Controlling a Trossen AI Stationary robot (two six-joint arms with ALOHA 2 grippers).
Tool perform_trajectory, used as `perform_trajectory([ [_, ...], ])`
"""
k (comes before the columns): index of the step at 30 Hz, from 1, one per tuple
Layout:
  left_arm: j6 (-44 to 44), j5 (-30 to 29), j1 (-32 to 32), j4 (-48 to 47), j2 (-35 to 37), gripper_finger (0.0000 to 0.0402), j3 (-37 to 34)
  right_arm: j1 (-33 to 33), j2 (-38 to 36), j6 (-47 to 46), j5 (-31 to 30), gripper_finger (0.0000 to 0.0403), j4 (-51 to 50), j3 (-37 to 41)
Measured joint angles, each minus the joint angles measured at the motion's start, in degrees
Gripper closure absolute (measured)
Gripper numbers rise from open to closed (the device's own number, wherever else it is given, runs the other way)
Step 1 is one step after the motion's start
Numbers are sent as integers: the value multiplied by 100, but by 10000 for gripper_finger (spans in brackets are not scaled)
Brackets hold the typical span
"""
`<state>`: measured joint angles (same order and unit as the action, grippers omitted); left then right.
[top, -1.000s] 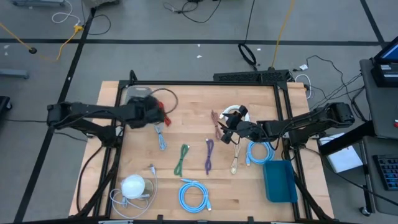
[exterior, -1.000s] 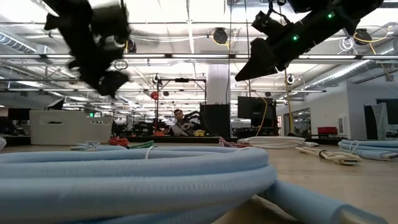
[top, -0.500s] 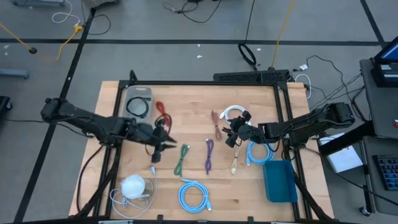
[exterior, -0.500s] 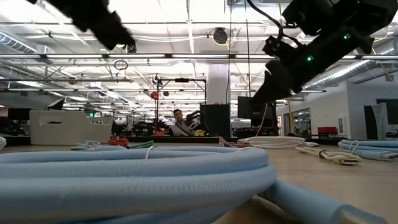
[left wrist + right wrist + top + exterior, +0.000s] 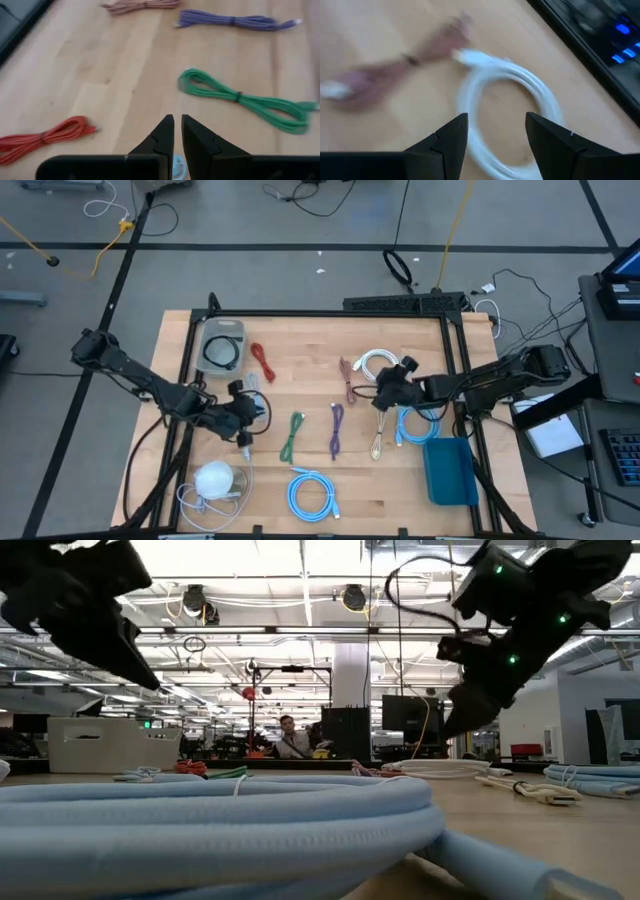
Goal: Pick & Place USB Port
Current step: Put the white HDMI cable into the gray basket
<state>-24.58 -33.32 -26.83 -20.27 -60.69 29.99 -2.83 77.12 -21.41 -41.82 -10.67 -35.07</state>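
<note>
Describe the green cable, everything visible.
The green cable is a thin cord bundled into a long narrow hank, cinched by a dark tie near its middle, with a loop flaring at one end. It lies flat on the wooden table, between a light blue cable by the left gripper and the purple cable. Nothing touches it.

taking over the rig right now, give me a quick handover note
Left gripper: fingers nearly shut, nothing visibly held, above the wooden table near the green bundled cable.
Right gripper: fingers open, empty, over the white coiled cable.
The blue bin at the table's right looks empty, but a black cable already lies in the grey bin at the back left.
Left: pick a cable and place it.
</note>
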Motion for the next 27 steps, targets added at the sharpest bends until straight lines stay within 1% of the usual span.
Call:
perform_trajectory([
  [2, -14, -144, -40, 132, 0, 371, -148, 109, 0, -131, -12, 209, -306, -91],
  [6, -135, -282, -84, 168, 0, 376, -264, 314, 0, 78, 58, 209, -314, -103],
  [10, -58, -402, -94, 171, 40, 376, -268, 592, 0, 242, 692, 209, -361, -103],
  [12, 72, -639, -86, 215, 131, 376, -268, 682, 0, 305, 907, 209, -423, -105],
  [14, 308, -1002, -38, 393, 303, 376, -268, 743, 2, 390, 1003, 209, -481, -105],
  [17, 711, -1368, 194, 960, 731, 375, -266, 805, 2, 450, 1151, 209, -462, -105],
  [19, 948, -1307, 414, 1140, 1094, 375, -266, 815, 2, 478, 1218, 209, -460, -105],
  [21, 1160, -1069, 650, 1314, 1462, 374, -265, 815, 41, 563, 1245, 209, -421, -105],
  [23, 1323, -837, 854, 1374, 1820, 367, -264, 815, 135, 697, 1463, 209, -346, -105],
  [25, 1379, -706, 1002, 1520, 2081, 347, -262, 786, 257, 900, 1623, 209, -297, -105],
  [27, 1464, -518, 1111, 1499, 2305, 318, -260, 721, 444, 1207, 1829, 208, -190, -107],
])
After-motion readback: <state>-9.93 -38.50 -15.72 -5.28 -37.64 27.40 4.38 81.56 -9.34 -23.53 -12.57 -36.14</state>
